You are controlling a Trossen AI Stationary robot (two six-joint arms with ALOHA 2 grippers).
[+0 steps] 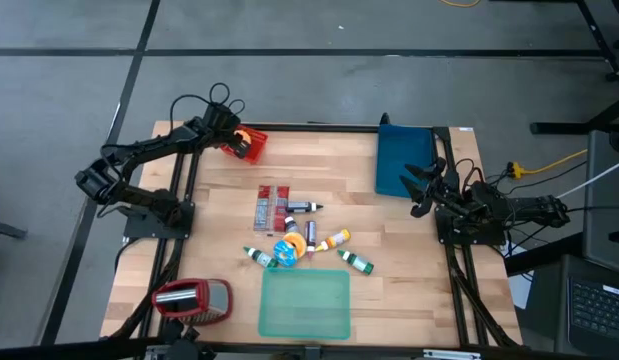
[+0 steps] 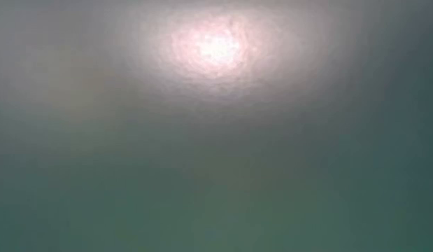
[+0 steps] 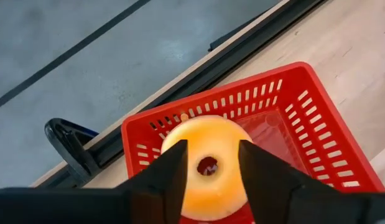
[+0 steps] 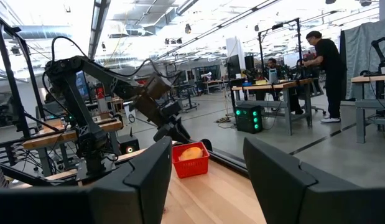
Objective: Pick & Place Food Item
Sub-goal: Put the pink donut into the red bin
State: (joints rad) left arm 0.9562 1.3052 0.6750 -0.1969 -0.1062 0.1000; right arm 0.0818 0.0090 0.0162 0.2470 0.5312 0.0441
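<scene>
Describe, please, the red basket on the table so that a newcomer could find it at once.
Start at the wooden table and go to its far left corner, where the left arm's tool hovers. There sits the red basket, a small slotted plastic crate with an orange doughnut over it. It stands alone, well apart from the bottles clustered mid-table.

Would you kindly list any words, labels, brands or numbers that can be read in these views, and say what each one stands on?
No text can be read in any view.
Small bottles and packets in the middle of the wooden table: labels too small to read.
Red plastic basket holding the orange doughnut: no lettering shows.
Red and grey toaster-like appliance: no legible marking.
Low view: only a blur, nothing readable.
</scene>
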